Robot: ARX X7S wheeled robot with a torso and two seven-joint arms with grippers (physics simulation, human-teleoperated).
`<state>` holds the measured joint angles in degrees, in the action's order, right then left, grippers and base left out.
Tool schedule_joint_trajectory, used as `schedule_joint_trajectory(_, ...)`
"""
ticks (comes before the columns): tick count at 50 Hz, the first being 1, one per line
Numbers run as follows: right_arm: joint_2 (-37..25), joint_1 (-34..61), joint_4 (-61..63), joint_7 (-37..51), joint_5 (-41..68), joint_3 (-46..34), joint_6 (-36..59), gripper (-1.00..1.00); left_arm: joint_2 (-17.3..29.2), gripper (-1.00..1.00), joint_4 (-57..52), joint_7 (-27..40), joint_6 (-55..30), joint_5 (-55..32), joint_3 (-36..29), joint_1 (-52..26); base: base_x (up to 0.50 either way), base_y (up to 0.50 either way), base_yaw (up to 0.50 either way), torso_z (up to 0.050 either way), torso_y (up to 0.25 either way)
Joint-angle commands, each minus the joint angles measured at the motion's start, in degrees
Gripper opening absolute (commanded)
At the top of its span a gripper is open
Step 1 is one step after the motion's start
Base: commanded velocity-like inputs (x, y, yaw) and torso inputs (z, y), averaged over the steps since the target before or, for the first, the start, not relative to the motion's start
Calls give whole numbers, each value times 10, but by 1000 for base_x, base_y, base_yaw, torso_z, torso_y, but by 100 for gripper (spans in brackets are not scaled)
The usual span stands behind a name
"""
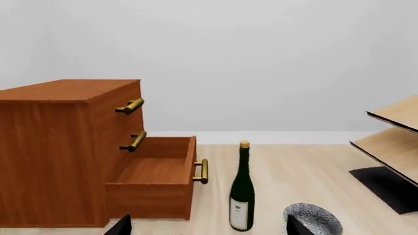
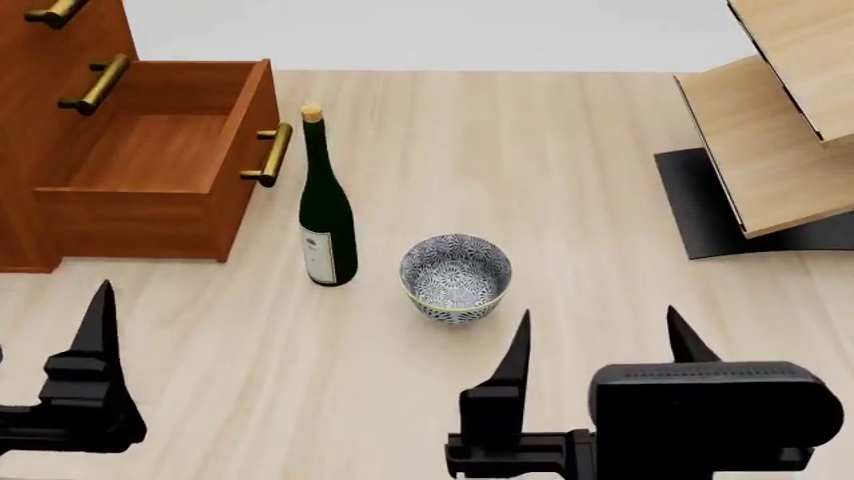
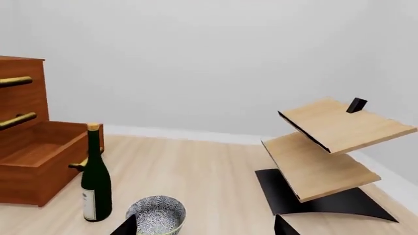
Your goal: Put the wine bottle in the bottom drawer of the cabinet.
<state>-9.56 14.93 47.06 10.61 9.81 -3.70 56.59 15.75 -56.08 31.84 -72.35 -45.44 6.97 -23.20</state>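
Observation:
The wine bottle [image 2: 324, 215] stands upright on the light wood floor, dark green with a cork top and a white label. It is just in front of the bottom drawer [image 2: 154, 160], which is pulled out of the cabinet [image 2: 40, 120] and holds nothing. The bottle is apart from both grippers. My left gripper [image 1: 207, 228] is open and empty, back from the bottle [image 1: 242, 196] and the drawer [image 1: 156, 174]. One of its fingers [image 2: 96, 322] shows low at the left of the head view. My right gripper [image 2: 601, 345] is also open and empty, short of the bowl.
A patterned grey-white bowl [image 2: 457, 275] sits on the floor right of the bottle. A pale wood rack [image 2: 767, 130] on a black base stands at the right. The two upper drawers are shut, their brass handles [image 2: 94, 85] sticking out.

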Motion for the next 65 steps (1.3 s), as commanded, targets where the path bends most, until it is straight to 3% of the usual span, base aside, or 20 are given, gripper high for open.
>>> schedule_joint_trajectory(1,-7,-1,6,14,-10,-16,-7,100,38,100,55,16,13,-22,93,-18,0,0,0,0,0)
schedule_joint_trajectory(2,-8,0,5,16,-11,-17,-4,100,46,100,61,2,60,12,93,11,0,0,0,0,0)
schedule_joint_trajectory(5,-10,2,4,17,-12,-19,-6,100,47,100,79,34,35,0,147,-28,0,0,0,0,0)
schedule_joint_trajectory(13,-14,0,5,24,-15,-24,-12,100,48,100,139,65,106,54,271,-20,0,0,0,0,0)
schedule_joint_trajectory(19,-15,-3,-3,25,-13,-22,-23,100,34,100,136,88,171,97,319,-7,0,0,0,0,0)
schedule_joint_trajectory(21,-17,-4,-4,25,-13,-22,-25,100,6,100,152,73,250,138,325,32,0,0,0,0,0)
schedule_joint_trajectory(41,-23,-7,-4,29,-8,-24,-39,100,-4,100,164,96,359,163,451,20,0,0,0,0,0)
schedule_joint_trajectory(45,-24,-8,-7,30,-8,-24,-47,100,-13,100,170,103,358,145,472,11,0,0,0,0,0)
schedule_joint_trajectory(47,-24,-9,-9,30,-7,-24,-49,100,-28,100,177,59,365,46,513,-9,0,0,0,0,0)
schedule_joint_trajectory(50,-26,-13,-9,30,-6,-22,-52,100,-11,100,172,97,328,3,534,-35,0,0,0,0,0)
schedule_joint_trajectory(56,-25,-21,-14,30,0,-16,-61,100,-44,100,197,26,367,-114,592,-41,0,0,0,0,0)
schedule_joint_trajectory(57,-27,-23,-15,30,-2,-17,-64,100,-26,100,186,57,350,-116,590,-49,0,0,0,0,0)
schedule_joint_trajectory(65,-29,-25,-9,31,5,-11,-58,100,-46,100,207,-1,392,-181,631,-58,0,0,0,0,0)
